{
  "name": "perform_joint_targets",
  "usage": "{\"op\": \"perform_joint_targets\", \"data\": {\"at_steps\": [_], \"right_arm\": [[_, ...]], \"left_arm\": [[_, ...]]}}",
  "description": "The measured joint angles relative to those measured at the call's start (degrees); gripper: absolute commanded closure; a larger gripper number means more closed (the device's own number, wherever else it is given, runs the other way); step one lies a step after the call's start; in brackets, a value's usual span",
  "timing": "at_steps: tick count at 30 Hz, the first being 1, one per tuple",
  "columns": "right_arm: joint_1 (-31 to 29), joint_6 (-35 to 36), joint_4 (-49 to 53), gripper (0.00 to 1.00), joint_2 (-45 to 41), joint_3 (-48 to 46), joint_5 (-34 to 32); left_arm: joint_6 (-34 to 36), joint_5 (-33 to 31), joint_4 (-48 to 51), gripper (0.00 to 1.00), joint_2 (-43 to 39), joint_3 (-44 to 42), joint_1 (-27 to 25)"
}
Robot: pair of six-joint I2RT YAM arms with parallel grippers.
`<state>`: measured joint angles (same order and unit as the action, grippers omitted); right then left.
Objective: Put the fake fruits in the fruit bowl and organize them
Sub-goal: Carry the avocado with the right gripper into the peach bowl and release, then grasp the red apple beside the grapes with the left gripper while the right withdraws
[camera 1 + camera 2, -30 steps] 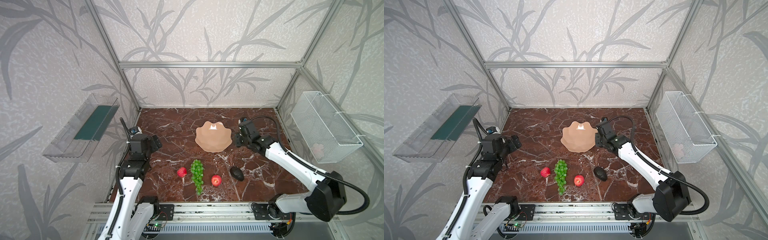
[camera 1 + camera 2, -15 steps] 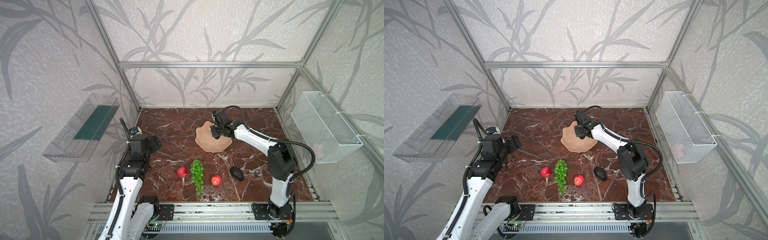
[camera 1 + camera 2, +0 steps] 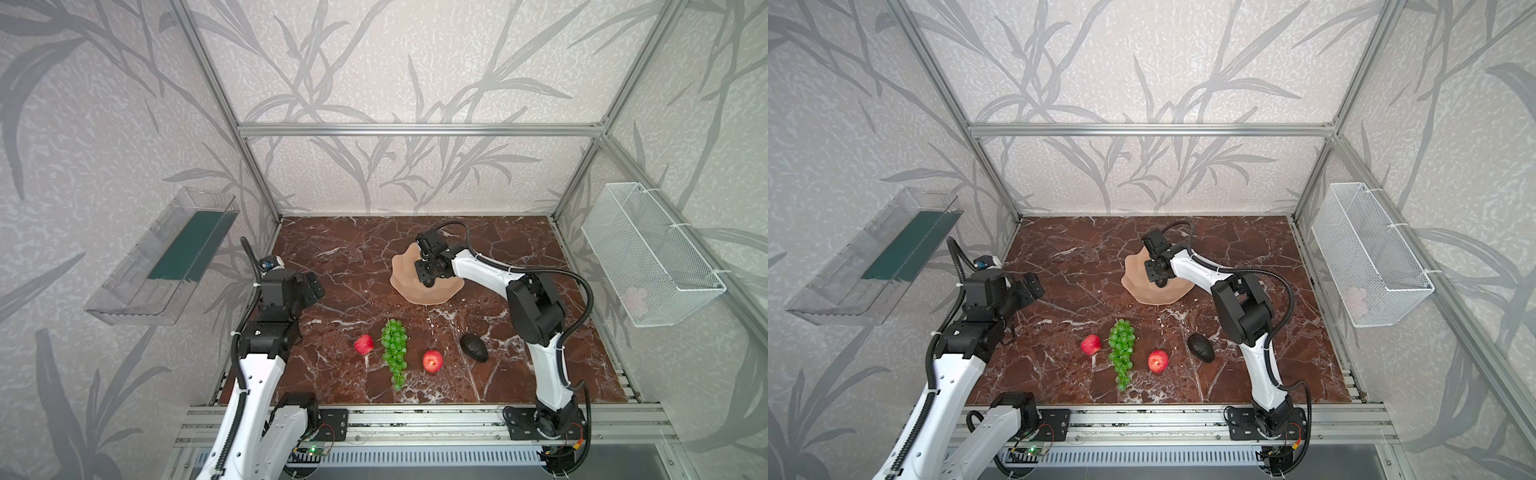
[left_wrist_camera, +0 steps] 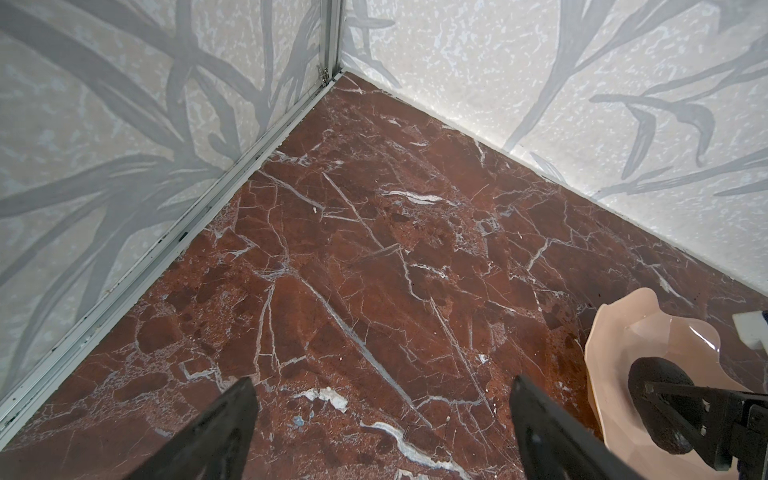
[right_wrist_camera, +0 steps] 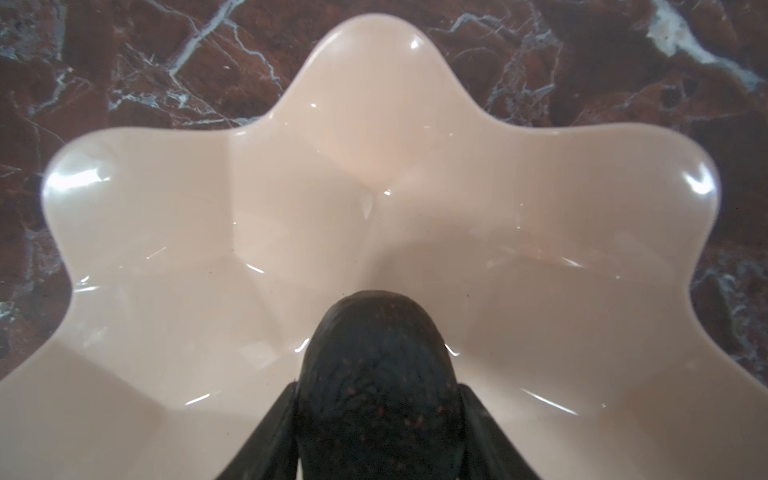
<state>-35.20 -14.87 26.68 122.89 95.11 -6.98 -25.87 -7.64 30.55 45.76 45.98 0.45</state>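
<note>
The peach-pink fruit bowl stands mid-table. My right gripper hangs just over its inside, shut on a dark pebbly avocado. Nothing else lies in the bowl. In front of it, in a row on the marble, lie a red apple, the green grapes, a second apple and another avocado. My left gripper is open and empty at the left, over bare marble.
A white wire basket hangs on the right wall and a clear plastic tray on the left wall. Aluminium frame posts and papered walls close in the table on three sides.
My right gripper has swung left from beside the bowl's right edge to over the bowl, carrying the avocado. The left arm and the fruits on the table have not moved.
</note>
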Motion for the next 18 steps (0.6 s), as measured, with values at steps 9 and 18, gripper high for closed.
{"op": "perform_joint_targets", "data": {"at_steps": [9,18], "right_arm": [[0.00,-0.68,-0.46,0.22,0.50,0.00,0.11],[0.79,-0.66,-4.68,0.09,-12.00,-6.80,0.20]], "left_arm": [[-4.70,7.13,8.50,0.09,-1.33,0.07,0.09],[-9.33,16.17,14.21,0.13,-1.51,-0.96,-3.23]]}}
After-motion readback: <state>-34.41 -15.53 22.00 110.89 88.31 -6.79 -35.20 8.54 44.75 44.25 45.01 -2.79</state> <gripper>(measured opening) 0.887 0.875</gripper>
